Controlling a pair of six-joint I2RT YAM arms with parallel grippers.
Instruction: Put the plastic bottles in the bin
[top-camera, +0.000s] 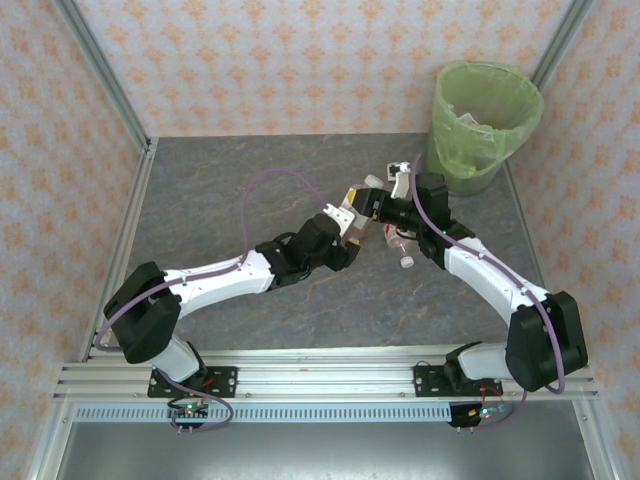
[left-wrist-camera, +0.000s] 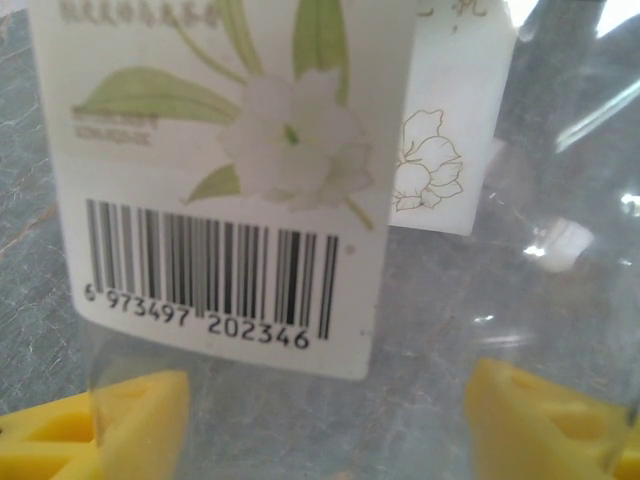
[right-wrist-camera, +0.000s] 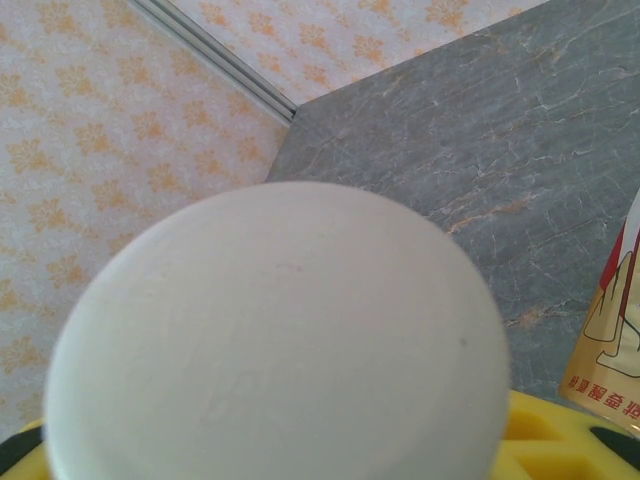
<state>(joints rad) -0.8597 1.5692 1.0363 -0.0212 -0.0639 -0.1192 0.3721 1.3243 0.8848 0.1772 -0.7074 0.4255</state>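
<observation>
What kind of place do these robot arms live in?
Probably a robot test booth: wallpapered panels in a metal frame surround a grey table, with two robot arms bolted to a rail at its edge.

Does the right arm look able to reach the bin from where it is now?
Probably yes. The right gripper is close beside the bin, and nothing seems to stand between them.

Overhead rear view; wrist close-ups; grey table (top-camera: 230, 190) shared by all.
</observation>
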